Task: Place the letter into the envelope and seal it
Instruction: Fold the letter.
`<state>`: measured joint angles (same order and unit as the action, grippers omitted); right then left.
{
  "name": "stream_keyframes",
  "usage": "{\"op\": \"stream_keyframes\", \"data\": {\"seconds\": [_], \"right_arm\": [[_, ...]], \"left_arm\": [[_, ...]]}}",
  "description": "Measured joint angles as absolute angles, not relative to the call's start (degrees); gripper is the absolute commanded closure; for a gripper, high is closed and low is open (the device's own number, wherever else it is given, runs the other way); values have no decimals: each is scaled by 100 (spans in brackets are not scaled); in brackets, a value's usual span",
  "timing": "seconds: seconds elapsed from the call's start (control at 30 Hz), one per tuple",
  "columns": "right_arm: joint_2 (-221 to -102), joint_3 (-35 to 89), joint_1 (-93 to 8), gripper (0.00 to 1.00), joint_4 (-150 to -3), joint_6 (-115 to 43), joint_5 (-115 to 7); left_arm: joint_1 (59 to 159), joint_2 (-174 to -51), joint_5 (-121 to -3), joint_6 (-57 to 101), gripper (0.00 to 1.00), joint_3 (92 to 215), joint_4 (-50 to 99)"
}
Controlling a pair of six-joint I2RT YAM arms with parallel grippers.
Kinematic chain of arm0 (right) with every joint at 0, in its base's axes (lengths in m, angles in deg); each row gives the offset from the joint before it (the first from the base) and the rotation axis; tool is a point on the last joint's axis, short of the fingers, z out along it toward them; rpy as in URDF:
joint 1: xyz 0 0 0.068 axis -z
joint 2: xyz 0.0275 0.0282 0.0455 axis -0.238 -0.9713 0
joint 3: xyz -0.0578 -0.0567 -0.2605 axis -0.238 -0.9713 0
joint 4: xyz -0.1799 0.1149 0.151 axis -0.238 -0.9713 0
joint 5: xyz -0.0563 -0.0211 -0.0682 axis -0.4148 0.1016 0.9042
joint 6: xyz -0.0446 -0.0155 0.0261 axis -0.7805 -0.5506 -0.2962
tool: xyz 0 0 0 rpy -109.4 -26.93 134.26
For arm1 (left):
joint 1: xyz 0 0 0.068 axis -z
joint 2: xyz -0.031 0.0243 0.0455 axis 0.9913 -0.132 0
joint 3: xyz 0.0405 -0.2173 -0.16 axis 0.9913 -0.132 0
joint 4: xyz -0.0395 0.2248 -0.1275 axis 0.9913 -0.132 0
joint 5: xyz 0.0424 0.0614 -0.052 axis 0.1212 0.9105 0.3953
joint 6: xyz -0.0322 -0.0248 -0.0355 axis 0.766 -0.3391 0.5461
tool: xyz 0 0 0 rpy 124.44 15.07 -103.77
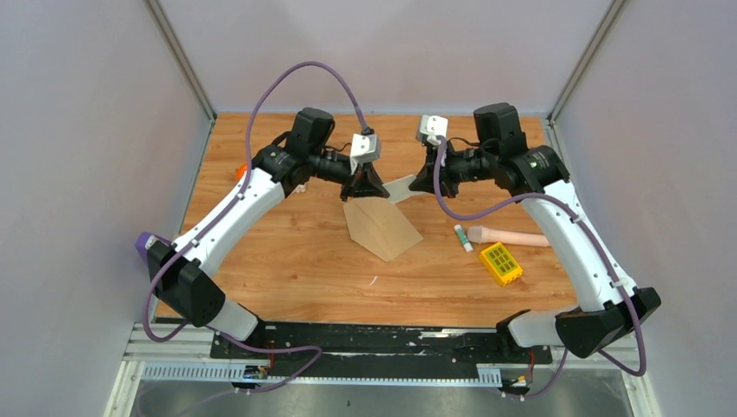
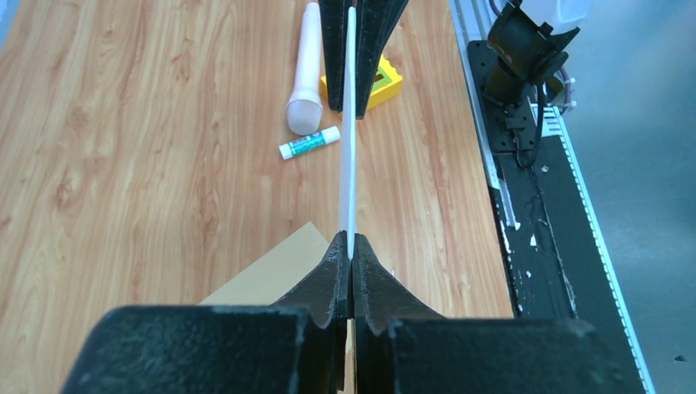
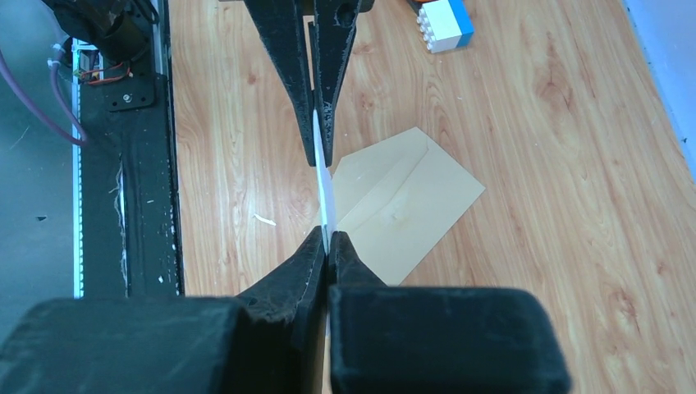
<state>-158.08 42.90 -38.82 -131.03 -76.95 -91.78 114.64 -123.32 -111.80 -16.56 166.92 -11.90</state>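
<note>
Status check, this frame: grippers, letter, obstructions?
Left gripper, right gripper both shut on letter, held aloft. Envelope lies flat, flap open. Nothing blocking.

left claw (image 2: 351, 249) pinching letter (image 2: 350, 148) — edge-on, envelope (image 2: 275, 279) beneath

The top external view looks down from above and behind the 2 arms (image 1: 222, 217), facing the far side, wide enough to hold the whole table (image 1: 287, 261). The left wrist view sits close behind the left gripper (image 2: 351, 246), high over the wood, facing right. The right wrist view sits as close behind the right gripper (image 3: 327, 242), facing left. All 3 views share the envelope (image 3: 402, 205) and the letter (image 2: 350, 164).
</note>
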Motion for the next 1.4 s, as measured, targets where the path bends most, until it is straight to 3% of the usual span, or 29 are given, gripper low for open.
{"op": "stream_keyframes", "data": {"seconds": [0.1, 0.2, 0.27, 0.67, 0.73, 0.8, 0.9, 0.97, 1.07, 1.13, 1.17, 1.23, 1.27, 1.3, 1.4], "right_arm": [[-15797, 4290, -3874, 100, -13120, -7721, -9137], [-15797, 4290, -3876, 100, -13127, -7765, -9128], [-15797, 4290, -3874, 100, -13136, -7804, -9082], [-15836, 4154, -3970, 100, -13234, -7918, -9039], [-15932, 4115, -4031, 100, -13239, -7902, -9063], [-16037, 4106, -4077, 100, -13239, -7896, -9069], [-16144, 4106, -4121, 100, -13236, -7876, -9071], [-16166, 4106, -4136, 100, -13234, -7861, -9069], [-16168, 4106, -4138, 100, -13234, -7859, -9058], [-16166, 4106, -4140, 100, -13225, -7861, -9025], [-16162, 4106, -4140, 100, -13221, -7861, -9001], [-16138, 4106, -4140, 100, -13210, -7863, -8940], [-16114, 4106, -4147, 100, -13212, -7865, -8892], [-16087, 4106, -4147, 100, -13208, -7867, -8851], [-16006, 4106, -4147, 100, -13210, -7883, -8750]], "left_arm": [[11469, -12332, -11176, -1691, 100, 16692, -1196], [11469, -12332, -11163, -1726, 67, 16692, -1196], [11469, -12332, -11124, -1752, 59, 16695, -1240], [11469, -12380, -11178, -1520, 46, 16751, -1201], [11480, -12421, -11220, -1417, 48, 16754, -1124], [11502, -12467, -11244, -1328, 56, 16754, -1072], [11550, -12524, -11277, -1201, 87, 16754, -1017], [11578, -12539, -11288, -1168, 98, 16754, -969], [11580, -12548, -11285, -1142, 100, 16754, -936], [11580, -12548, -11274, -1146, 89, 16754, -941], [11580, -12548, -11272, -1164, 77, 16754, -941], [11580, -12548, -11250, -1192, 74, 16754, -939], [11580, -12548, -11235, -1214, 90, 16754, -949], [11582, -12548, -11215, -1227, 96, 16754, -958], [11580, -12548, -11187, -1284, 100, 16754, -967]]}}
